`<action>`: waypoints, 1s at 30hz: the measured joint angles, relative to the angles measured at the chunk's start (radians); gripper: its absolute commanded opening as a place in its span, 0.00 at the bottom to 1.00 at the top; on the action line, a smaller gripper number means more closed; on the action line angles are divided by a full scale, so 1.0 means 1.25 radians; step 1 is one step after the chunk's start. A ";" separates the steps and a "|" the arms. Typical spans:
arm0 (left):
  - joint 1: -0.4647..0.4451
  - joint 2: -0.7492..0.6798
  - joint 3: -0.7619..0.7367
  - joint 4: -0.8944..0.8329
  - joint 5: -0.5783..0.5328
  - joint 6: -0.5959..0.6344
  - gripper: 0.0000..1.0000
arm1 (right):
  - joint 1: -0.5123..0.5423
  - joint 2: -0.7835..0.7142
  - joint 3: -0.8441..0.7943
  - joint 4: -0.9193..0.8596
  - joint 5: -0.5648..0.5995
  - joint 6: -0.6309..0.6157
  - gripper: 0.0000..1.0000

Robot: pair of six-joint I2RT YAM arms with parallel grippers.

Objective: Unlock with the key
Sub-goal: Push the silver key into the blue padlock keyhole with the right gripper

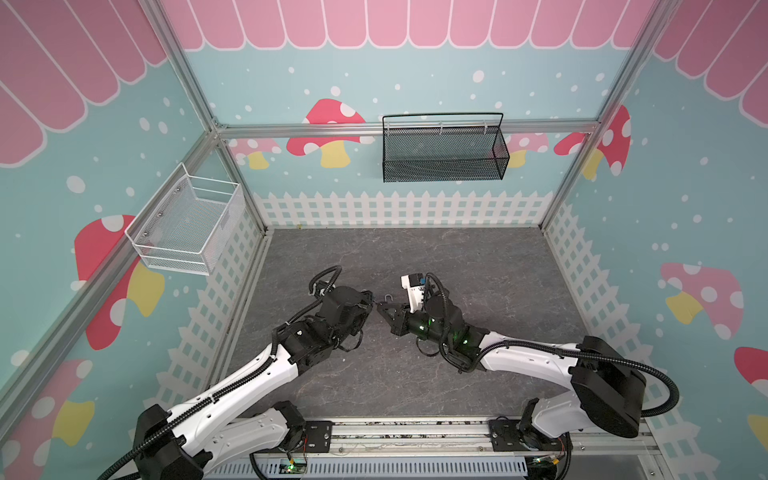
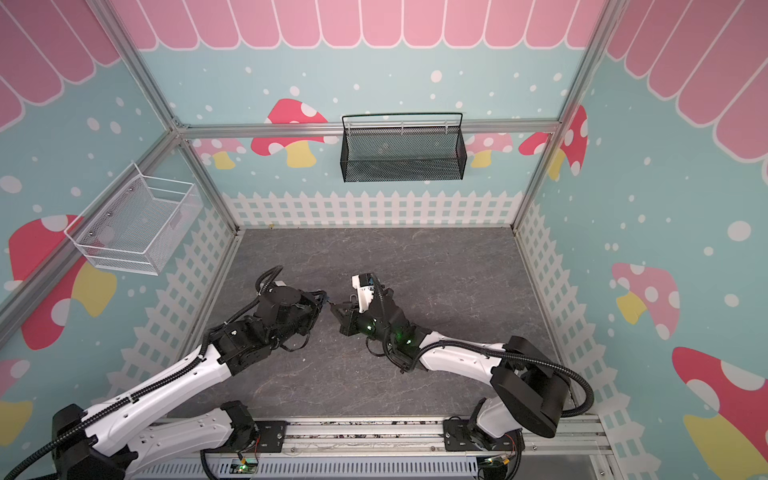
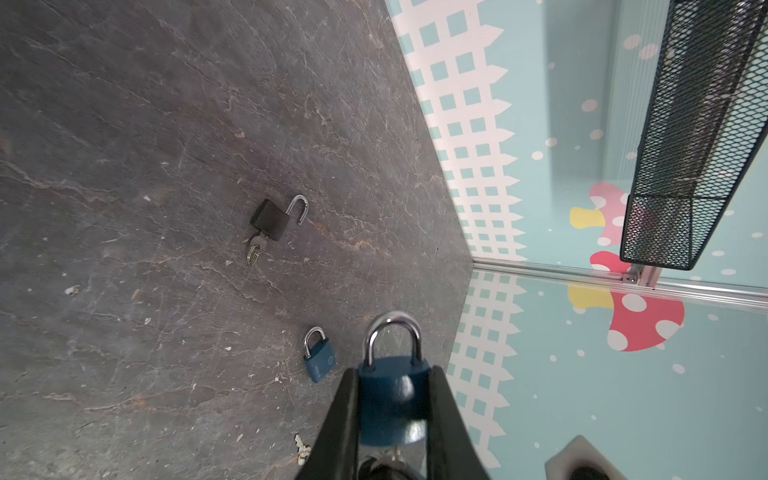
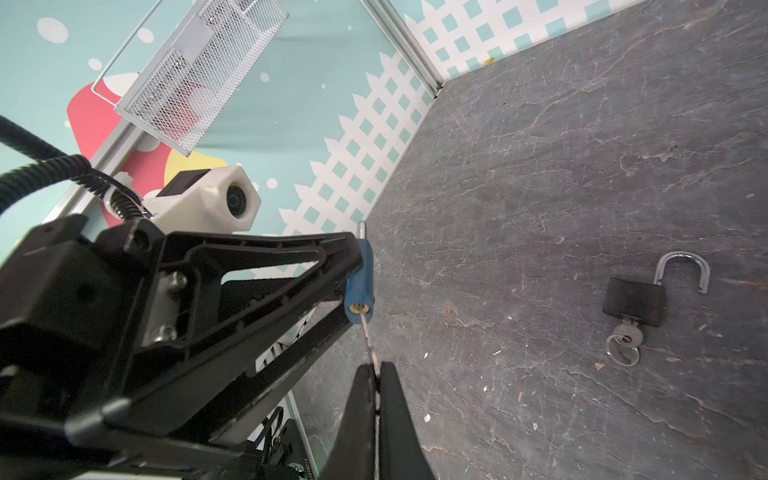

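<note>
Left end effector [image 3: 393,372] tight on blue padlock [image 3: 392,401]; right end effector [image 4: 377,368], on steel key [image 4: 370,338]

Key [image 4: 369,340] against padlock [image 4: 360,278], another padlock [image 4: 634,301] on table [image 4: 540,166]

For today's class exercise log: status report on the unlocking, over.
Left gripper shut on blue padlock, shackle closed. Right gripper shut on key, tip at keyhole. Black padlock lies open, apart from both.

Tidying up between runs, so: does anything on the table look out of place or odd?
Nothing looks damaged. The black padlock lies with its shackle swung open and a key in it; what looks like a loose key lies by itself, among scattered crumbs.
</note>
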 measured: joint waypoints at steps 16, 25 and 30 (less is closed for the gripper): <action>0.002 0.005 0.005 0.005 -0.016 -0.066 0.00 | 0.024 0.005 0.075 -0.115 0.066 -0.066 0.00; 0.001 0.012 0.029 0.002 -0.028 -0.081 0.00 | 0.047 0.005 0.117 -0.166 0.147 -0.162 0.00; -0.001 0.017 0.044 -0.005 -0.040 -0.071 0.00 | 0.046 0.005 0.135 -0.186 0.143 -0.194 0.00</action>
